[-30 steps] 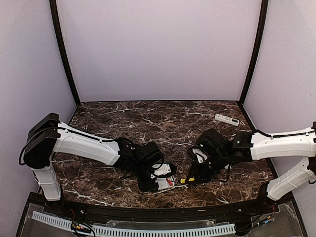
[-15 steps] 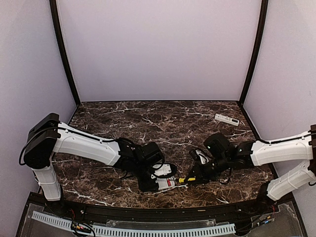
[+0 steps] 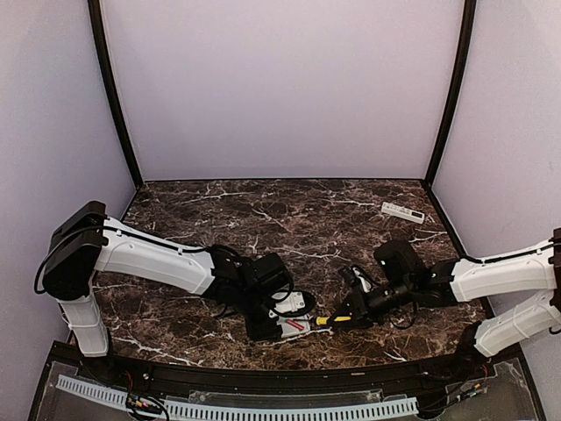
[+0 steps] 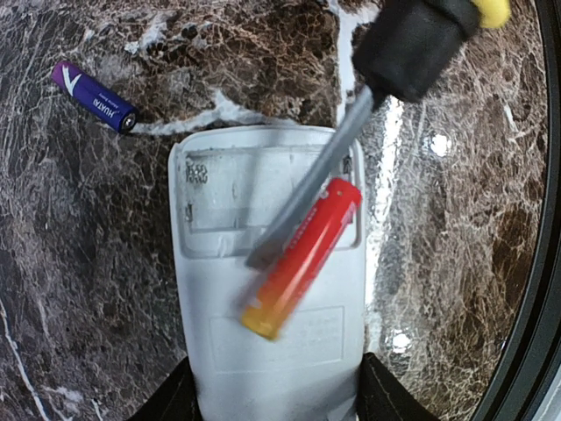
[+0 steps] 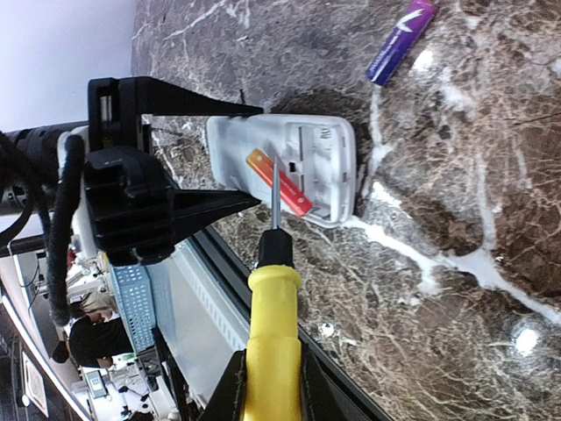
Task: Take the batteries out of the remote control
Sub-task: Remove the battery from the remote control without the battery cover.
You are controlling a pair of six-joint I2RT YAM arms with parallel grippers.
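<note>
The purple battery (image 4: 92,96) is out, on the table (image 4: 70,263) just beside the remote (image 4: 272,360). The red battery (image 4: 302,254) sits askew across the remote's open bay, not yet removed. Left hand (image 4: 276,396) clamps the remote; right hand (image 5: 270,390) pinches the screwdriver (image 5: 273,307).

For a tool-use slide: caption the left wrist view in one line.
A screwdriver reaches into the open white remote beside a skewed red battery; a purple battery lies on the table.

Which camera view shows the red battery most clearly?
Left wrist view: the red battery lies large, askew across the remote control's open bay. Right wrist view shows it smaller, behind the screwdriver tip; top view only a red speck.
</note>
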